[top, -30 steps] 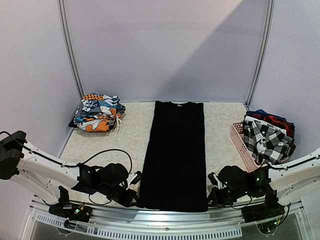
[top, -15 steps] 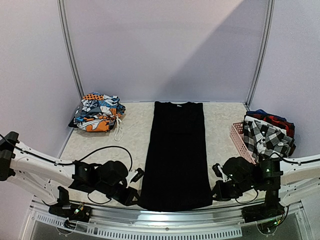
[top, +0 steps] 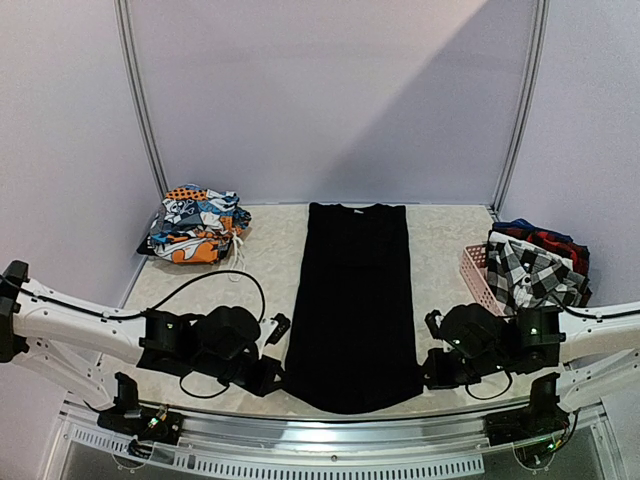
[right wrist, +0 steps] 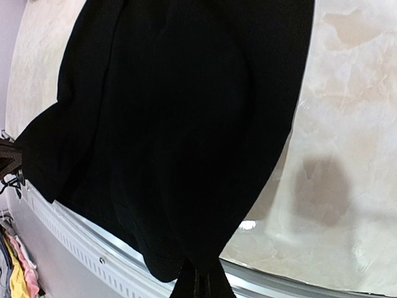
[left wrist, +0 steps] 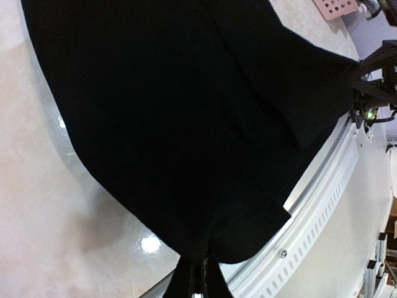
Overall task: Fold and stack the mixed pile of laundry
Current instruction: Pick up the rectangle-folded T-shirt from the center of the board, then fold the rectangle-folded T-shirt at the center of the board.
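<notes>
Top external view, left gripper (top: pixel 272 378): clenched on the near left hem corner of the black garment (top: pixel 352 290), low over the table (top: pixel 255 270).
Top external view, right gripper (top: pixel 432 372): clenched on the near right hem corner of the same cloth.
Top external view, spread: lies long and narrow from between the two grippers away to the far edge, with the near hem bowed in a curve between the two pinches.
Top external view, rest of pile: printed pieces (top: pixel 195 225) heaped far ahead of the left gripper on its outer side. The checked garment (top: pixel 530 275) and red-and-navy plaid (top: pixel 550 238) sit ahead of the right gripper on its outer side, over the pink basket (top: pixel 478 285).
Left wrist view, grip: fingertips pressed together with a peak of black cloth caught between them.
Left wrist view, cloth: fans out ahead of the gripper, one edge hanging over the metal rail (left wrist: pixel 322 205).
Right wrist view, grip: fingertips likewise closed on a pinched point of hem.
Right wrist view, cloth: widens away from the gripper, and a soft shadow on the table suggests a lifted edge.
Handling, judged: light, limp and not fragile. Sags wherever unsupported and probably slides easily on the smooth top.
Hold, judged: best at both hem corners together with the hem kept taut. A single pinch would likely bunch the fabric.
</notes>
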Available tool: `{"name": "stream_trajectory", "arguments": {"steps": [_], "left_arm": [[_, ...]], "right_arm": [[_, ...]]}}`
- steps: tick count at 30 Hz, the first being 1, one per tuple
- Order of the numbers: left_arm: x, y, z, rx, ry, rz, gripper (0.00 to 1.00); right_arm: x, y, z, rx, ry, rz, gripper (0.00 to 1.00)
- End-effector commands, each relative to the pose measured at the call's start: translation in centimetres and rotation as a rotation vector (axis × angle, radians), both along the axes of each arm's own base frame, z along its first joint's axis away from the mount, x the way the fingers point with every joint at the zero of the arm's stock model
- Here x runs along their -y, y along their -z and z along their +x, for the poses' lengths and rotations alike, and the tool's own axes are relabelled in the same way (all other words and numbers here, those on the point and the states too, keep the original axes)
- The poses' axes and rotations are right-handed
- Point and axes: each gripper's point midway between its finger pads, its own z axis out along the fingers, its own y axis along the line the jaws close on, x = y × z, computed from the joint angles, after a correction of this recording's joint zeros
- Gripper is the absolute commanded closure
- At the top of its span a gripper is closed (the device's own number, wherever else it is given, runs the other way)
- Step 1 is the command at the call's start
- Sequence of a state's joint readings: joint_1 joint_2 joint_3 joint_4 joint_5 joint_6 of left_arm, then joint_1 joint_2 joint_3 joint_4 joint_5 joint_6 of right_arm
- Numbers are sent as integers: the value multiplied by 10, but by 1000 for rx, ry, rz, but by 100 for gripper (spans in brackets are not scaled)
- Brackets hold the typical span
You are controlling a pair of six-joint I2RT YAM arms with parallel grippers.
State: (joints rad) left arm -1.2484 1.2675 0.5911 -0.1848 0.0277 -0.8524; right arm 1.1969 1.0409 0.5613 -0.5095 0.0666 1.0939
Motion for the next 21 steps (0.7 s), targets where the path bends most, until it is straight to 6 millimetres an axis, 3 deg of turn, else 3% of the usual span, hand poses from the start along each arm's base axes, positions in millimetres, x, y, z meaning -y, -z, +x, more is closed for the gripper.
{"name": "stream_trajectory", "arguments": {"steps": [1,16,21], "left_arm": [[3,-8,13,63,-30,15,100],[10,-51,53,240,-130,14,100],[16,-69,71,299,-156,14,100]], "right_arm": [[-4,-15,17,85,33,-11,100],[-17,-28,50,201,129,-60,100],[-12,-45,65,260,183,-82,100]]}}
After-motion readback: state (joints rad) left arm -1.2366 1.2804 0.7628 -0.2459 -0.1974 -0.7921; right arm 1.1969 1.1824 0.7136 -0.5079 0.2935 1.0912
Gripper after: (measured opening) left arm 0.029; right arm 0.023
